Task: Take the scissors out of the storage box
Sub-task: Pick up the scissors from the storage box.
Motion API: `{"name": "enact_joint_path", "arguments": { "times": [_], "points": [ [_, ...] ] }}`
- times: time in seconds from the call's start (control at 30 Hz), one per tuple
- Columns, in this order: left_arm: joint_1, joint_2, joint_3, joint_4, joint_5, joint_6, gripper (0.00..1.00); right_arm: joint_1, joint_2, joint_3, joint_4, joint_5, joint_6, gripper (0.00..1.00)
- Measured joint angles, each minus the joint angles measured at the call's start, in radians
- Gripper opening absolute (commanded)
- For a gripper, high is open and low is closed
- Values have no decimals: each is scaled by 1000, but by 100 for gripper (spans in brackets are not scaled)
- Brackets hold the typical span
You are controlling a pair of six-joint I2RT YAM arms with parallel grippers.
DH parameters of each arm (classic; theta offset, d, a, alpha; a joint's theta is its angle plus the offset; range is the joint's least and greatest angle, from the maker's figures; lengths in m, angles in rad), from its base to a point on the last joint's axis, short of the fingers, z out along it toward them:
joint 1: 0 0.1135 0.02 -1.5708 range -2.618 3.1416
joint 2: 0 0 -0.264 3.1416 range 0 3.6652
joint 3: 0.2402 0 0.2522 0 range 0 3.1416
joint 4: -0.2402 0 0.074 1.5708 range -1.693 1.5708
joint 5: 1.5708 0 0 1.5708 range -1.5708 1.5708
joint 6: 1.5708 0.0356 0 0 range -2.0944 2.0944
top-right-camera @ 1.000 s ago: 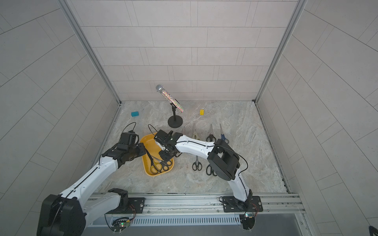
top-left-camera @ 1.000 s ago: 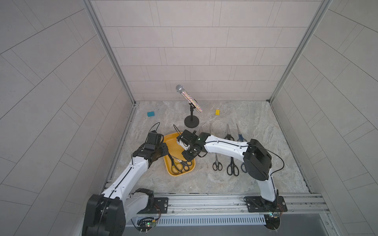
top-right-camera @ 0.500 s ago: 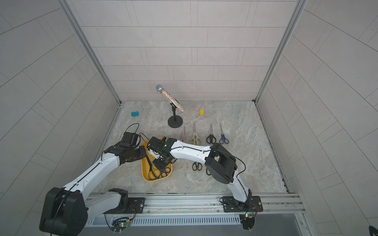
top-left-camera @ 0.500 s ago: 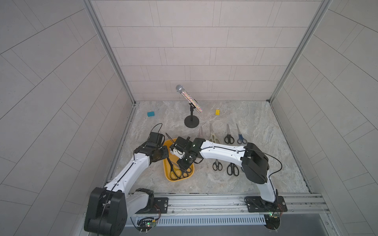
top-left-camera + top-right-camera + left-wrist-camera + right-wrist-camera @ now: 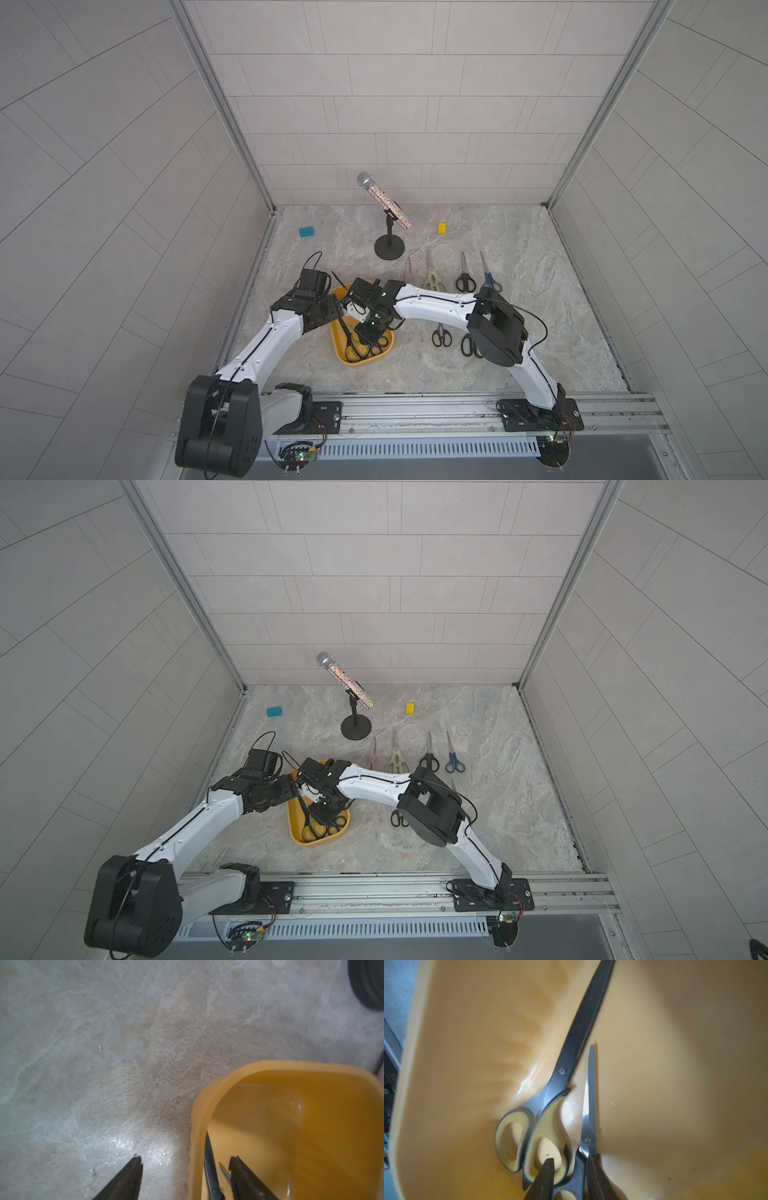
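The coming lift turns on one thing. Both pairs in the storage box point(image 5: 362, 360) lie straight under our right hand point(image 5: 570, 1164), with handles at the box's near end and blades running far and slightly left along its length.

That hand is parted a little, its tips astride the handles where the yellow-and-black pair point(image 5: 566, 1068) meets the black-handled pair point(image 5: 588, 1105). We cannot tell whether it pinches them.

Our left hand point(image 5: 186, 1159) is wide open and empty, and straddles the box's left wall by the blade tips.

We count:
- two pairs in the box
- six pairs visible on the desk point(image 5: 540, 332): pink pair point(image 5: 408, 270), cream pair point(image 5: 432, 277), blue pair point(image 5: 491, 282) and three black pairs point(image 5: 465, 280) point(image 5: 441, 336) point(image 5: 468, 347)
- one microphone point(image 5: 384, 201)
- one blue block point(image 5: 306, 231)
- one yellow block point(image 5: 442, 227)
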Motion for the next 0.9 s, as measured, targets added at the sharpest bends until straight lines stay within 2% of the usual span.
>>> {"name": "enact_joint_path", "arguments": {
  "times": [0.23, 0.5, 0.9],
  "points": [
    [92, -20, 30, -42, 0, 5, 84, 9, 0, 11, -29, 21, -14, 32],
    [318, -20, 60, -52, 60, 31, 84, 41, 0, 39, -62, 64, -35, 32],
    [326, -20, 60, -53, 83, 33, 84, 66, 49, 93, -110, 116, -51, 32]
  ]
}}
